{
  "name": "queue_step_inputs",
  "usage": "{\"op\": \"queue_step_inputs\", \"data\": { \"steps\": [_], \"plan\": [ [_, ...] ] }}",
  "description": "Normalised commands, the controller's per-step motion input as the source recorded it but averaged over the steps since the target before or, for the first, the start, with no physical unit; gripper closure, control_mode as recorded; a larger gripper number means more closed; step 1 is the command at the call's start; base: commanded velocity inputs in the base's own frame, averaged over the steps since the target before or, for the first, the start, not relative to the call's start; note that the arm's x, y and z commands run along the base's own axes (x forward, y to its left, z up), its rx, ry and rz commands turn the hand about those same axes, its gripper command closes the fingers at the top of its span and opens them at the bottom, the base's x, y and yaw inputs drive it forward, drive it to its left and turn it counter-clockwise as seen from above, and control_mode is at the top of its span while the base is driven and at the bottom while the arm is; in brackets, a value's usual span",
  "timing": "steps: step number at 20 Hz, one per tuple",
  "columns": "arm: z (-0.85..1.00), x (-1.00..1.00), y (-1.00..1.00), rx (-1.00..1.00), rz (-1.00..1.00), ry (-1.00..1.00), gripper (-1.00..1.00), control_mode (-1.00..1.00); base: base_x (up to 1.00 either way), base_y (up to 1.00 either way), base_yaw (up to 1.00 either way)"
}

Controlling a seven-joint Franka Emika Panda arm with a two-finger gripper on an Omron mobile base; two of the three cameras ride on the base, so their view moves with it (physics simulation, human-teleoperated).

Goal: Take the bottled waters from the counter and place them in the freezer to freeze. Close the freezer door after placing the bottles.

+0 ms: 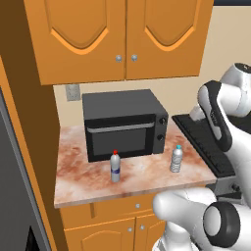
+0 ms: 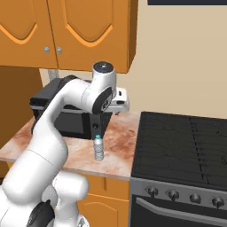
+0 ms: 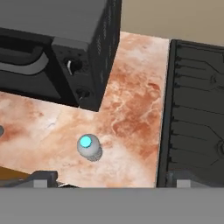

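I find my gripper point(image 3: 109, 186) released, jaws wide, directly above the upright light-blue-capped bottle point(image 3: 89, 146), whose long axis runs vertically, slightly left of centre below the jaws.

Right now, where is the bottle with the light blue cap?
The light-blue-capped bottle stands upright on the counter, in front of the microwave's right corner, between it and the stovetop; the red-capped bottle stands apart to its left.
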Motion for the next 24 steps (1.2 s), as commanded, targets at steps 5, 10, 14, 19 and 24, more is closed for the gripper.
{"op": "queue_step_inputs", "data": {
  "steps": [5, 10, 14, 19, 24],
  "plan": [
    [-0.04, -0.13, -0.29, 0.01, 0.33, -0.34, -1.0, -1.0, 0.0, 0.0, 0.0],
    [-0.06, -0.01, -0.1, 0.07, 0.39, -0.28, -1.0, -1.0, 0.0, 0.0, 0.0],
    [-0.19, -0.03, -0.31, 0.05, 0.53, -0.19, -1.0, -1.0, 0.0, 0.0, 0.0],
    [-0.34, 0.01, -0.15, 0.04, 0.52, -0.09, -1.0, -1.0, 0.0, 0.0, 0.0],
    [-0.42, 0.0, -0.02, 0.02, 0.47, -0.06, -1.0, -1.0, 0.0, 0.0, 0.0]
  ]
}}
